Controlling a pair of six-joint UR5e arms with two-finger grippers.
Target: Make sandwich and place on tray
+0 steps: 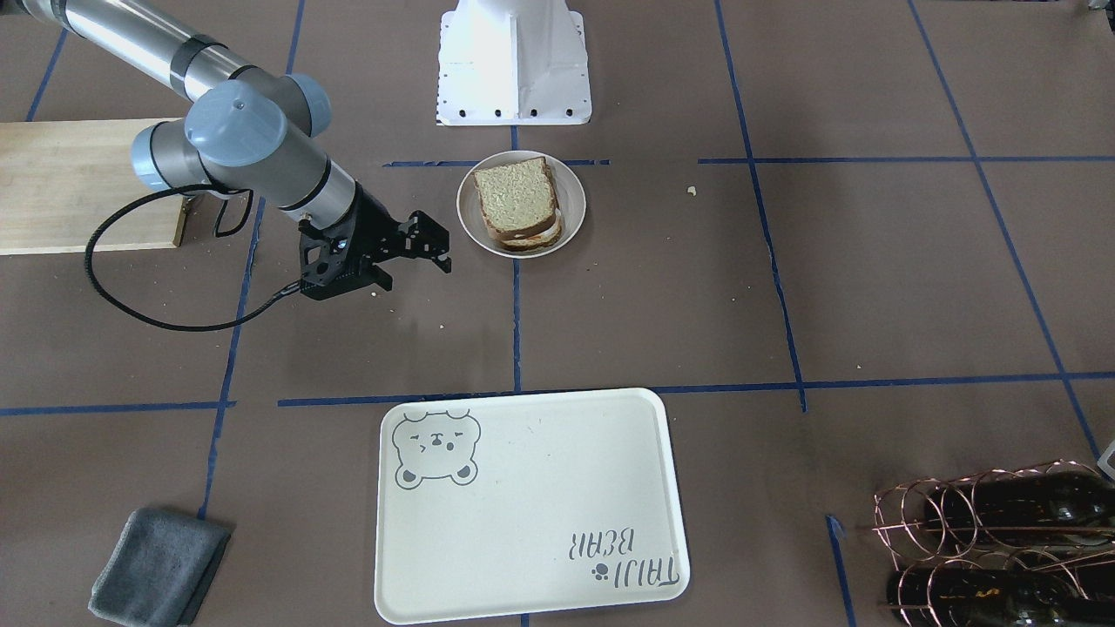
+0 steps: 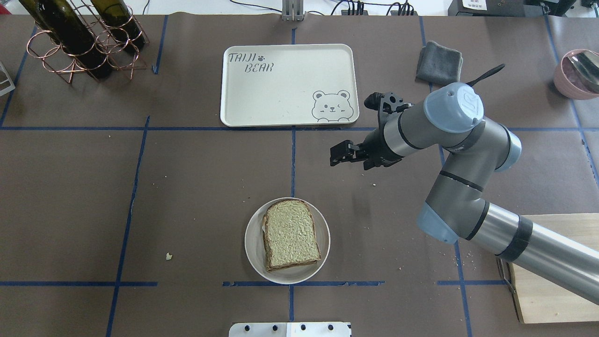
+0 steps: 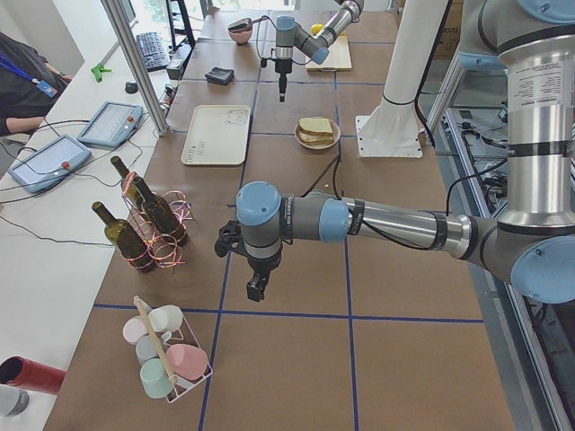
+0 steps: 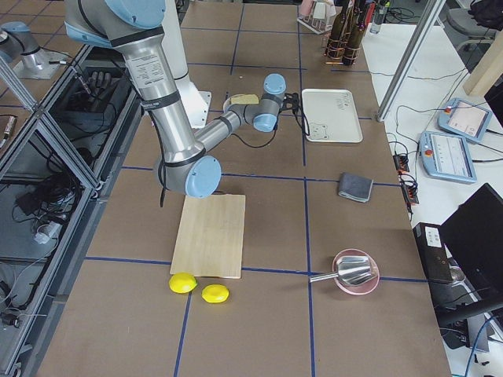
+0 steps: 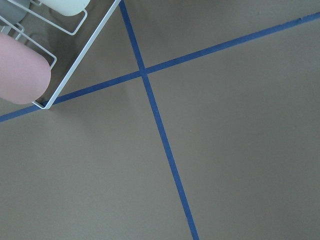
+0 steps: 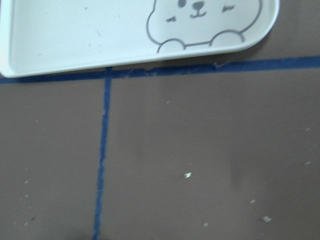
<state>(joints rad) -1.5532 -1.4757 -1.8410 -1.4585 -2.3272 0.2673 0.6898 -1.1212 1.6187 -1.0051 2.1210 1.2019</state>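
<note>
The sandwich point(image 2: 291, 239), tan bread slices stacked with a little white egg at the edge, lies on a round white dish point(image 2: 252, 243) near the robot's base; it also shows in the front view point(image 1: 516, 202). The cream tray point(image 2: 281, 89) with the bear face lies empty across the table point(image 1: 531, 514), and its bear corner shows in the right wrist view point(image 6: 125, 35). My right gripper point(image 2: 351, 158) hovers open and empty between dish and tray, right of both point(image 1: 416, 266). My left gripper point(image 3: 256, 285) shows only in the exterior left view, far from the dish; it is open.
A pale wooden cutting board point(image 2: 552, 267) lies under the right arm. A grey cloth point(image 2: 439, 63) and a pink bowl point(image 2: 578, 72) sit far right. A copper rack of wine bottles point(image 2: 79, 37) stands far left. A wire rack of cups point(image 3: 166, 355) stands near the left gripper.
</note>
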